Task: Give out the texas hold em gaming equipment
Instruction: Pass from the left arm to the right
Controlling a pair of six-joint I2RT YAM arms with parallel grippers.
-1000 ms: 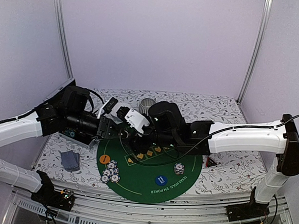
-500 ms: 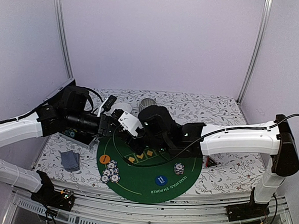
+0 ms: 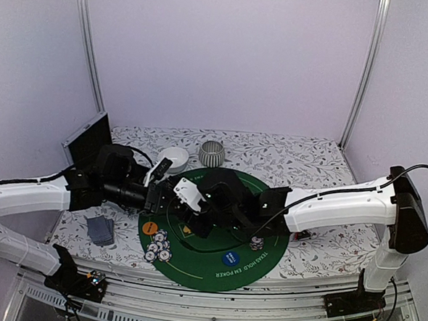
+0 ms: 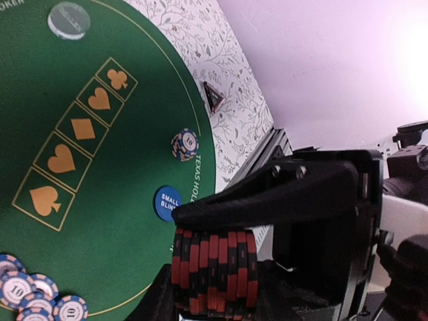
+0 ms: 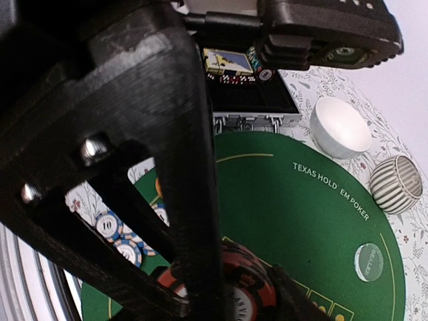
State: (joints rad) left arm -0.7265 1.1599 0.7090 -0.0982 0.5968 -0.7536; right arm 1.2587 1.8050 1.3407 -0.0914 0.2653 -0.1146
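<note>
Over the 10 o'clock edge of the big round green felt mat [image 3: 214, 275], the left gripper [image 3: 162, 195] has its jaws clamped on a roll of red-and-black striped poker chips [image 4: 214, 271], held edge-on. Just to its right, the right gripper [image 5: 244, 302] has its jaws on either side of red-and-black chips [image 5: 249, 273]. I cannot tell whether they press, or whether this is the same roll.

This looks like a handover or a set-down. One grip should be firm before the other eases. The roll should be kept square and brought close to the felt, clear of the chips already placed.

Counts, left to right:
- One stack of grey-blue-backed playing cards [image 3: 99, 230], off the mat at 9 o'clock on the flower-patterned bench [image 3: 308, 163].
- One orange button disc [image 3: 149, 228] and one cluster of about five white-and-blue chips [image 3: 158, 246], at 8 o'clock.
- Two bowls beyond 11 and 12 o'clock, one white [image 3: 175, 160] and one striped grey [image 3: 212, 153].
- One blue disc [image 3: 229, 259] at 6 o'clock.
- One small chip stack [image 3: 256, 242] at 4 o'clock.
- One pale green disc [image 5: 368, 259] near 1 o'clock.
- One red-black triangle [image 4: 214, 98] off the mat near 3 o'clock.
</note>
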